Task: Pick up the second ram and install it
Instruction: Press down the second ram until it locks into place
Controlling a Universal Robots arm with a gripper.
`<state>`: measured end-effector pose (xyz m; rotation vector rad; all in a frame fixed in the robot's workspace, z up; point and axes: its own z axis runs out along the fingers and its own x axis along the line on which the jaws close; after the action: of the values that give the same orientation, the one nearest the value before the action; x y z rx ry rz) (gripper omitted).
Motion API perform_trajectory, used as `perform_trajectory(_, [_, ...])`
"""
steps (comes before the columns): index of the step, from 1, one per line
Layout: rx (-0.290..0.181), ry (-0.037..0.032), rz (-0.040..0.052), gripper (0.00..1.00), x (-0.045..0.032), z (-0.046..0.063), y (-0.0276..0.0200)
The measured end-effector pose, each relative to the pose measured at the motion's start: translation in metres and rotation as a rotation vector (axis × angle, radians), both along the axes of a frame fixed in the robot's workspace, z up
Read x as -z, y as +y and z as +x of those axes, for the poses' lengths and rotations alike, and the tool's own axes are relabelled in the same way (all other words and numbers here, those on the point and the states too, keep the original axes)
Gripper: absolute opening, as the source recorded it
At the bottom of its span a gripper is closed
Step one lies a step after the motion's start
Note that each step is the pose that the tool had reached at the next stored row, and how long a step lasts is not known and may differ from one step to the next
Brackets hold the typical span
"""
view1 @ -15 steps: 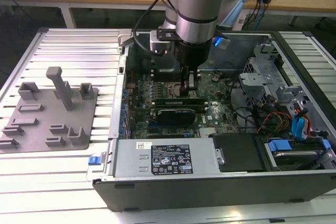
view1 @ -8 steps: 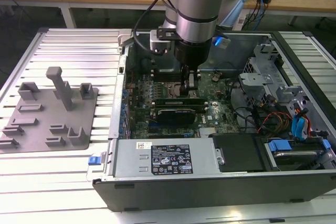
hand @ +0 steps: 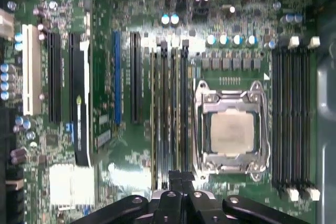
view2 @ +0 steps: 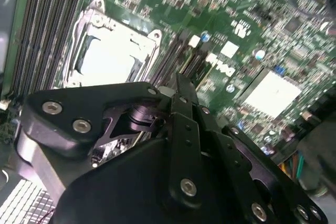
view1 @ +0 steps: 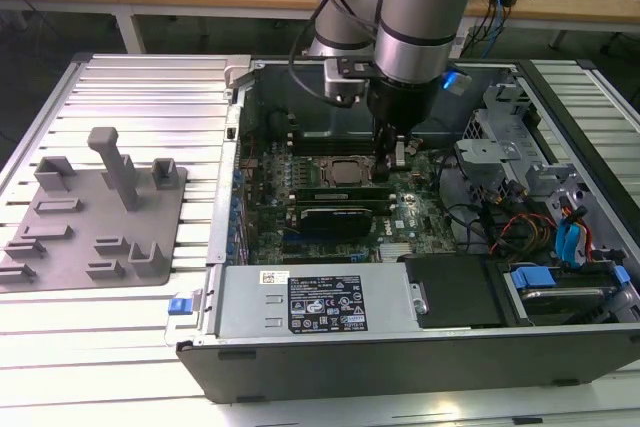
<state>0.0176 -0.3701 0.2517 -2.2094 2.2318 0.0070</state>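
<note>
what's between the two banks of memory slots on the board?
The CPU socket in its metal bracket sits between the memory slots beside the end effector and the empty bank, in the first wrist view.

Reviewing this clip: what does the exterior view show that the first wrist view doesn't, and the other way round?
Exterior view: the grey fixture plate beside the open case, the arm reaching down into it, the labelled power supply and the blue-cabled drive bay.

First wrist view: close board detail, namely a white expansion slot, a blue slot and a silver heatsink.

Shared: the CPU socket and the tool right next to it, over the memory slots.
</note>
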Motion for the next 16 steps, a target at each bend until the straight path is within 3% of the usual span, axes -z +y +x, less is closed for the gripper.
perform_trajectory(2, [0.0,0.0004,-0.0003,0.08,0.0002,0.007,0.0])
perform_trajectory(4, [0.0,0.0003,0.0033,0.08,0.0007,0.007,-0.0001])
perform_trajectory(7, [0.0,0.0002,0.0245,0.08,0.0066,0.007,-0.0002])
perform_trajectory(13, [0.0,0.0002,0.0265,0.08,0.0177,0.007,-0.0003])
perform_trajectory(16, [0.0,0.0003,0.0261,0.08,0.0194,0.007,-0.0003])
